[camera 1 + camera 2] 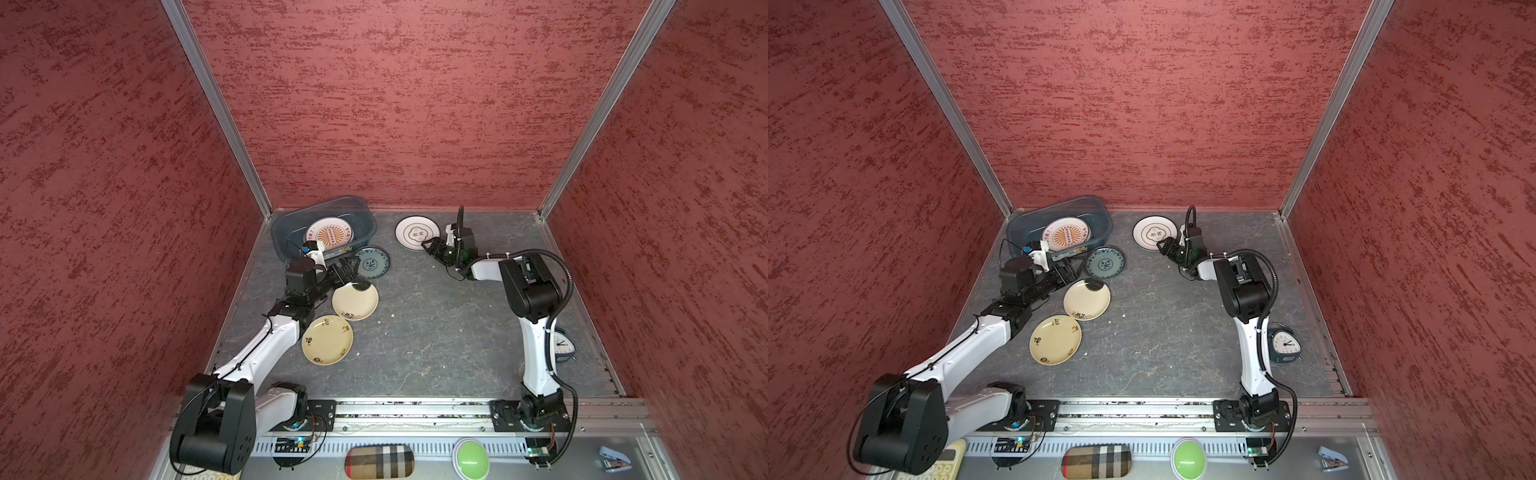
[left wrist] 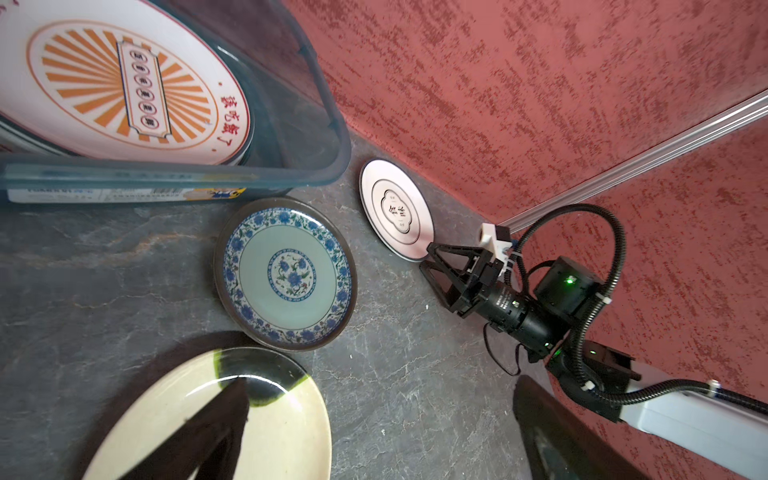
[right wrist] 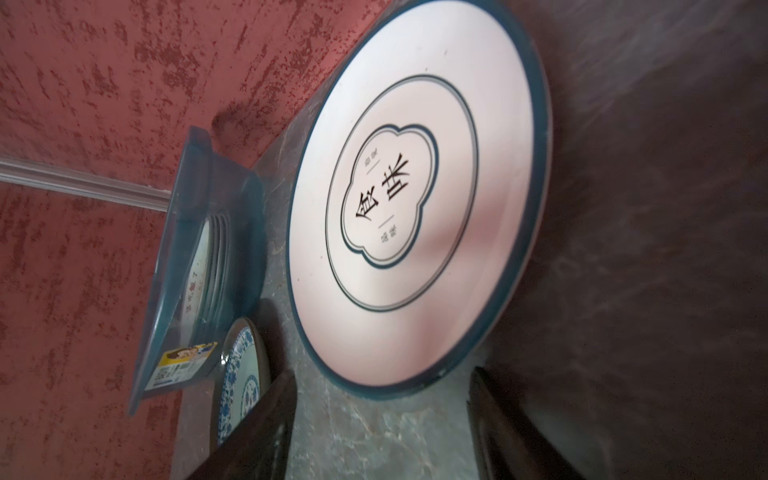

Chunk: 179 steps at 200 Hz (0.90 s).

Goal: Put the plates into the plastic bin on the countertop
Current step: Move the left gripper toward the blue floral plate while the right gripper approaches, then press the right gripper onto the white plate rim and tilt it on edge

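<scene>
Grey countertop (image 1: pixel 415 332) — alarm clock (image 1: pixel 1283 345) beside right arm (image 1: pixel 1250 353); left tool (image 1: pixel 351 276), right tool (image 1: pixel 430 244) both spread apart.

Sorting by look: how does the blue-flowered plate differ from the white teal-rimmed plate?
The blue-flowered plate has floral bands and a dark rim; the white plate, black characters and a teal rim. It looks smaller than the white plate. The right gripper is at the white plate's edge, not the blue-flowered plate's. Both lie flat on the countertop.

Wide open countertop (image 1: pixel 436 332) in the middle; plates (image 1: pixel 355 301) bunched just beside the bin (image 1: pixel 279 239), clock (image 1: pixel 563 345) far right.
</scene>
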Tool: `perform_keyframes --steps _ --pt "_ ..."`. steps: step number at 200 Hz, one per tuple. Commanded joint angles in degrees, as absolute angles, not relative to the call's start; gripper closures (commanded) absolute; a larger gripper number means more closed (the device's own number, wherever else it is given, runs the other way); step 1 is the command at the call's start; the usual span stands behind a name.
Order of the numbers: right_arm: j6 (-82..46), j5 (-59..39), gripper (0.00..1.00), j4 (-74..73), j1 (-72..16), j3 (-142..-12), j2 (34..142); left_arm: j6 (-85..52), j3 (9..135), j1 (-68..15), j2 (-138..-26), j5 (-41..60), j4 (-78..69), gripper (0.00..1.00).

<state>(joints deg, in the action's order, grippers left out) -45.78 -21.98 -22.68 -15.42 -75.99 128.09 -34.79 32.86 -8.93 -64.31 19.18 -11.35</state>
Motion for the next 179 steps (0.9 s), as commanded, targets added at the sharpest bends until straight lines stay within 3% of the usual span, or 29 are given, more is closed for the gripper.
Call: perform_keyframes --steps 1,42,97,179 --pt "-48.3 -20.38 0.4 -20.24 -14.94 -78.24 129.53 -33.89 31.49 -8.36 -62.35 19.7 -10.57 0.0" --pt "-49.67 -17.94 0.44 -15.82 -14.82 -81.41 131.0 -31.54 30.61 -6.59 -60.32 19.86 -9.07 0.0" --pt "-53.0 -16.19 0.63 -14.38 -14.39 -81.69 131.04 -32.25 29.38 -4.05 -59.41 21.18 -9.57 0.0" --pt "-55.77 -16.3 0.75 -15.97 -13.73 -81.98 132.11 -32.71 28.4 -3.34 -59.42 21.54 -9.83 0.0"
